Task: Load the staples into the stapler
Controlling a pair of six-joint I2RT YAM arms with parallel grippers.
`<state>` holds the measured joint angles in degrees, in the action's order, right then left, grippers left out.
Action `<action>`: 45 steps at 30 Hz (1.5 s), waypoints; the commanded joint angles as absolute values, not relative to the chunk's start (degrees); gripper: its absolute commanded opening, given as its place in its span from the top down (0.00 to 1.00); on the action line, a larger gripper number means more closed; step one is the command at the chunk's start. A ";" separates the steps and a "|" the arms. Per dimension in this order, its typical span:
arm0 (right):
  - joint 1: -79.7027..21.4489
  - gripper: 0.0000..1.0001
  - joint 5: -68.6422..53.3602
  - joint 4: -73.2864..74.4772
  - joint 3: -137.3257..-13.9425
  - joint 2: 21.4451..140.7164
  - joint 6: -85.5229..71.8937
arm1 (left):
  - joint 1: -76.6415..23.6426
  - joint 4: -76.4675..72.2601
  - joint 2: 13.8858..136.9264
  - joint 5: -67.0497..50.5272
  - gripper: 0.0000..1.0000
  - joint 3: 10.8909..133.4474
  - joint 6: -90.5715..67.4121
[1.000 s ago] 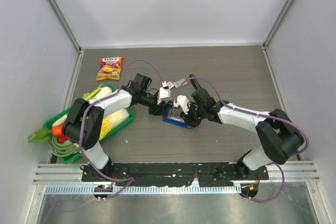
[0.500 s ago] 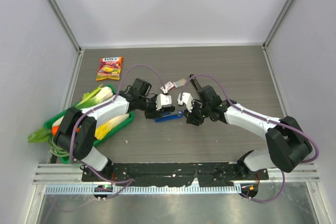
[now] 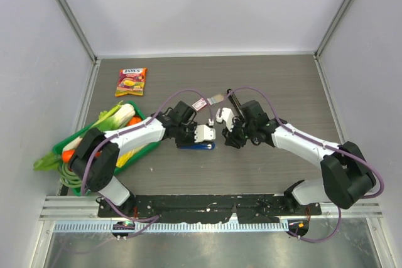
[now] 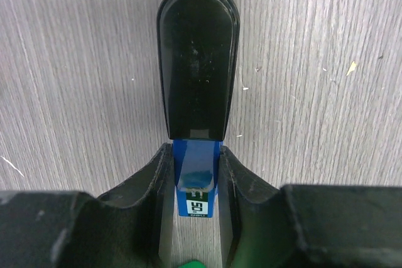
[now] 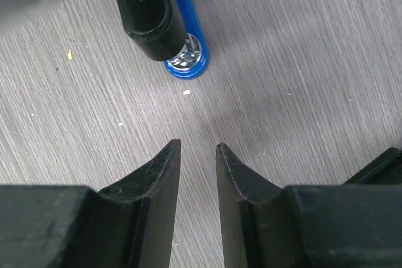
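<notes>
The stapler (image 3: 196, 145) has a black top and a blue base and lies flat on the table. My left gripper (image 3: 200, 136) is shut on its rear end; in the left wrist view the blue base (image 4: 196, 174) sits between the fingers of the gripper (image 4: 196, 152), with the black top (image 4: 198, 61) stretching away. My right gripper (image 3: 229, 140) hovers just right of the stapler, a little open and empty. In the right wrist view the gripper (image 5: 198, 149) is apart from the stapler's front end (image 5: 169, 29). A small greyish strip, probably the staples (image 3: 216, 98), lies behind, beside a red-and-white box (image 3: 201, 103).
A green tray (image 3: 146, 147) of toy vegetables stands at the left. A sweets packet (image 3: 130, 81) lies at the back left. Grey walls enclose the table on three sides.
My left gripper has carried the stapler left and nearer, and it now lies flat. My right gripper has risen a little, beside the stapler.
</notes>
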<state>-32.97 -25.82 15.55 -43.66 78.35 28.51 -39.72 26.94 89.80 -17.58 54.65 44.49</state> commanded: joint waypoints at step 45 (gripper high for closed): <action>-22.59 0.61 -4.75 7.47 -45.26 79.89 19.69 | -43.95 31.46 90.79 -7.12 0.29 63.28 44.12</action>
